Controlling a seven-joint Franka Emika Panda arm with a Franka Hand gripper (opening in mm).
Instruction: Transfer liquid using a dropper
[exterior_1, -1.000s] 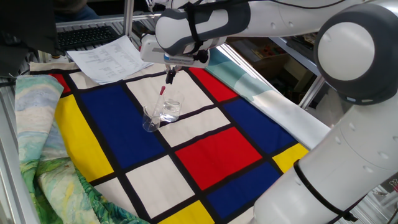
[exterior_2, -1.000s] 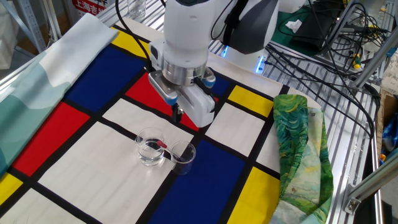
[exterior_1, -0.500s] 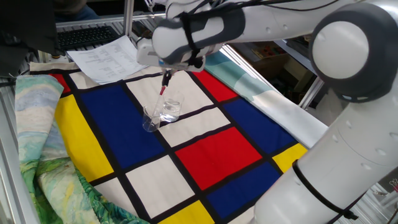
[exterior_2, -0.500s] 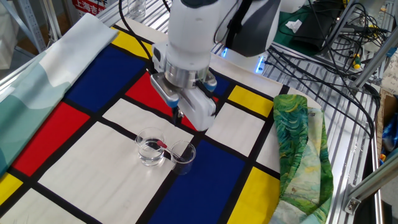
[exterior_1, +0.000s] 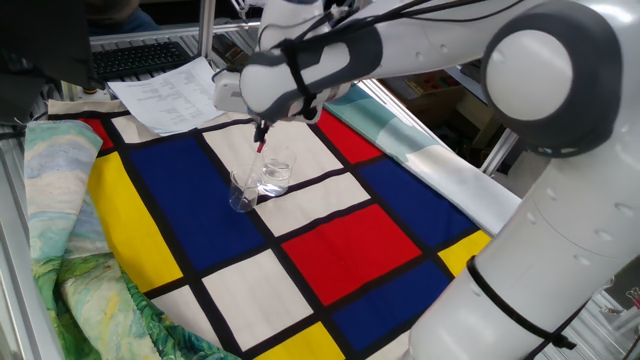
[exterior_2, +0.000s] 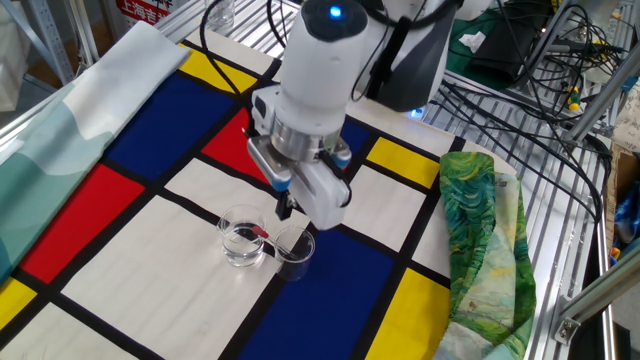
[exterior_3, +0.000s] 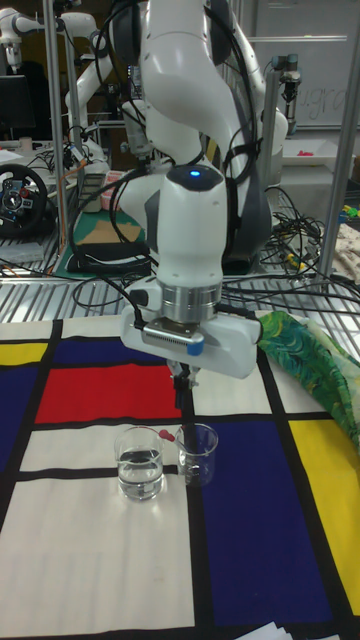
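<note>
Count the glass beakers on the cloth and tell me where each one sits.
2. The larger beaker stands on a white square; the smaller beaker stands right beside it on the black line, under the pincer. None seems hidden.

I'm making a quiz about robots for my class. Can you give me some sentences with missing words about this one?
The cloth holds ___ glass beakers.
The dropper has a ___ bulb.
The bigger beaker stands on a ___ square.
The pincer hangs ___ the beakers.
Missing words: two; red; white; above.
</note>
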